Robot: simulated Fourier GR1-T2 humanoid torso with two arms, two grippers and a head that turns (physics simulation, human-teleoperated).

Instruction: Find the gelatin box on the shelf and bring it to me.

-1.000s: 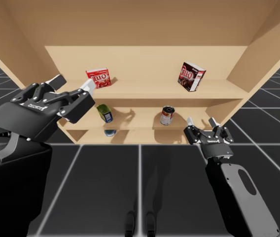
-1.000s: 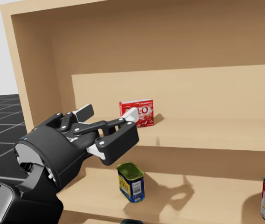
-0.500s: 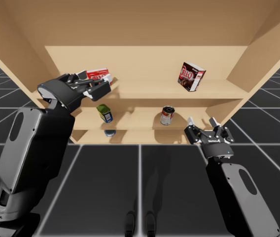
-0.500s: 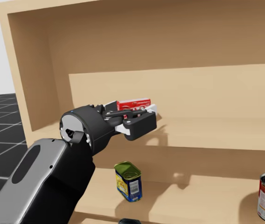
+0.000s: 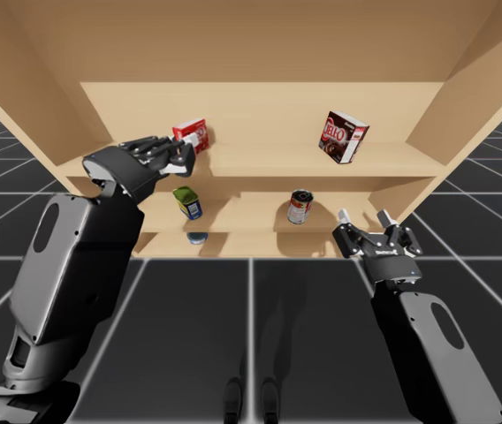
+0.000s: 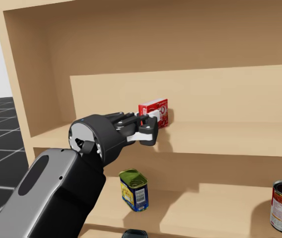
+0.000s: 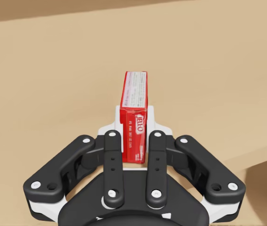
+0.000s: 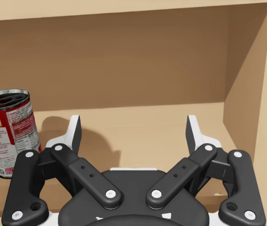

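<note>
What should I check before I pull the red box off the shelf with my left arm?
1. Grip: left jaws shut on red box from both sides: ok.
2. Box upright and centred in the jaws: ok.
3. Box lifted clear of upper shelf: cannot tell.
4. Way back out looks free; green can stands a level lower: ok.
5. Other arm: right jaws open, beside red can, not touching it: ok.

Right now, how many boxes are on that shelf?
2. A red box, upper shelf left, gripped by my left gripper; a dark box, same shelf, right.
</note>
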